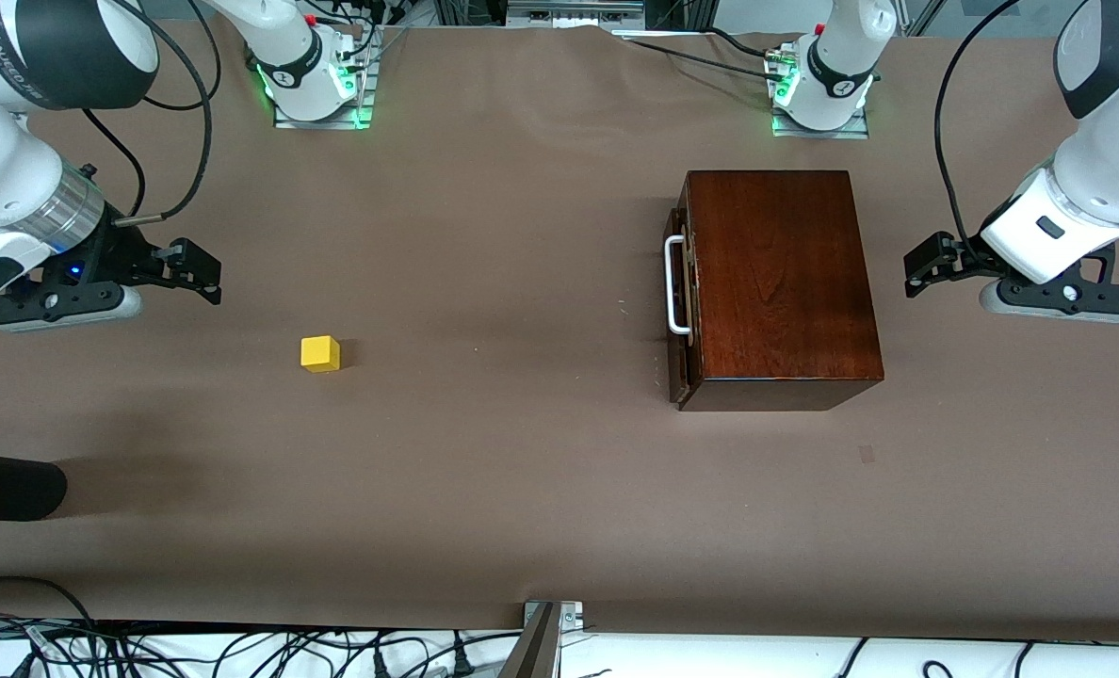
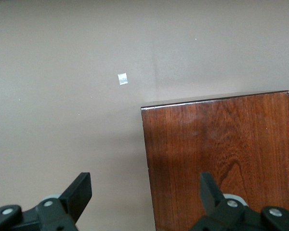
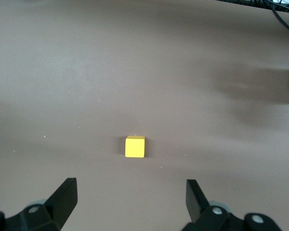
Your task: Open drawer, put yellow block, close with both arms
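Left gripper (image 1: 927, 266) spread wide, holding nothing, in the air beside the mahogany box (image 1: 781, 282). Right gripper (image 1: 197, 271) likewise agape, near the yellow block (image 1: 320, 353) lying on the table (image 1: 484, 452). Drawer (image 1: 680, 287) shut, contents hidden. Only the left wrist view shows a small white scrap (image 2: 122, 79).

1. Yellow block (image 1: 320, 353): bright yellow, plain.
2. Box (image 1: 781, 282): glossy dark mahogany, visible grain; drawer (image 1: 683, 292) handle (image 1: 674, 285) white.
3. Surface (image 1: 484, 452): matte brown.
4. Left claw (image 1: 927, 266), right claw (image 1: 197, 271): black; arms white.
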Motion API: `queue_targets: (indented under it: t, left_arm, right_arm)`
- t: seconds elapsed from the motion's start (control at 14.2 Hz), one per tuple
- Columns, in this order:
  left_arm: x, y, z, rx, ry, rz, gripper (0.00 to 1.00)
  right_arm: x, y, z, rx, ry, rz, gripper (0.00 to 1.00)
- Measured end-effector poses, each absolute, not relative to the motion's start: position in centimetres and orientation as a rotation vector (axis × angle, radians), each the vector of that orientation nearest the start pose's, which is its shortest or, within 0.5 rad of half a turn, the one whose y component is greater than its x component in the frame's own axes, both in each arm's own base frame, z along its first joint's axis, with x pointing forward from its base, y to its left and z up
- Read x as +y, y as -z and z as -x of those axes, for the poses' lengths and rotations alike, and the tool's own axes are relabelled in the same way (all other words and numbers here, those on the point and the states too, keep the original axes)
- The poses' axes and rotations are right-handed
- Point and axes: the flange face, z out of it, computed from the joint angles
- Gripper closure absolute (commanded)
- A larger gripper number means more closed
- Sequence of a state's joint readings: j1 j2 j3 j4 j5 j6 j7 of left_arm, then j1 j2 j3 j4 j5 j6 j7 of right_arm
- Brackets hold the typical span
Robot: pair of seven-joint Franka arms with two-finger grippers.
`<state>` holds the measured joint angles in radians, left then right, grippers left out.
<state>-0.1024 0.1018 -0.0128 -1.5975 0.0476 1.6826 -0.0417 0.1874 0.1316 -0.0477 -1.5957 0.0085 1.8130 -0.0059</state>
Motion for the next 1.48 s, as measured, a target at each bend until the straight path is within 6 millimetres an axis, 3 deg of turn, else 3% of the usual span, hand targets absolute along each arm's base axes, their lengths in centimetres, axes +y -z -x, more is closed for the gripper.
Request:
queue_targets:
  t: [0.56, 0.78, 0.99, 1.13, 1.48]
  left_arm:
    - [-7.3, -56.3, -58.7, 0.122, -0.021, 3.093, 0.00]
    - [-9.2, -56.3, -58.4, 0.174, -0.023, 3.094, 0.00]
    - [-13.2, -56.3, -57.5, 0.271, -0.044, 3.091, 0.00]
    - [-17.3, -56.2, -56.4, 0.297, -0.051, 3.094, 0.00]
    - [-28.7, -51.3, -54.8, 0.183, -0.066, 3.098, 0.00]
  right_arm:
    - [9.0, -55.8, -60.6, -0.233, 0.132, 3.122, 0.00]
    - [9.1, -55.8, -60.5, -0.235, 0.132, 3.121, 0.00]
    - [9.2, -55.8, -60.5, -0.237, 0.132, 3.121, 0.00]
    - [9.2, -55.8, -60.5, -0.239, 0.130, 3.121, 0.00]
    - [9.2, -55.8, -60.5, -0.240, 0.131, 3.121, 0.00]
